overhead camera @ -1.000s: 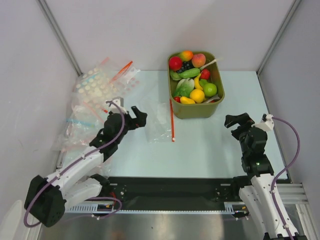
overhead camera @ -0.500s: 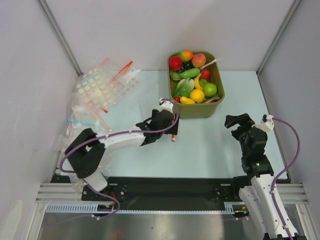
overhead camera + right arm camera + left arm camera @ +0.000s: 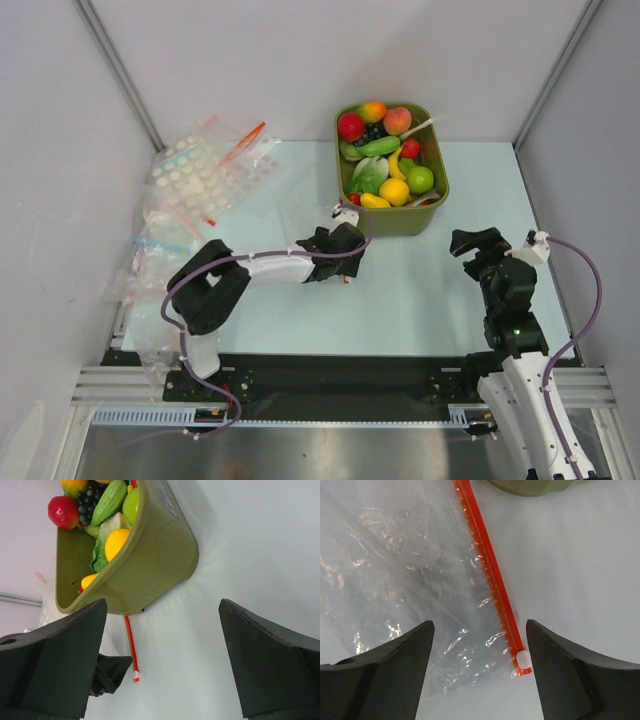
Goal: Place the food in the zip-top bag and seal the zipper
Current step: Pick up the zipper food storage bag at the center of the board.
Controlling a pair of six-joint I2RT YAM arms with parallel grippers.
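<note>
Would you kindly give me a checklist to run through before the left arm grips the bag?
1. Left gripper open over the zip-top bag: ok.
2. Zipper end between its jaws: ok, though off-centre.
3. Bag's mouth open or sealed: cannot tell.
4. Food in the tub, none bagged: ok.
5. Right gripper open, apart from the tub: ok.

Parted left pincer (image 3: 477, 650) over zipper (image 3: 490, 575), zip-top bag (image 3: 395, 580)
</note>
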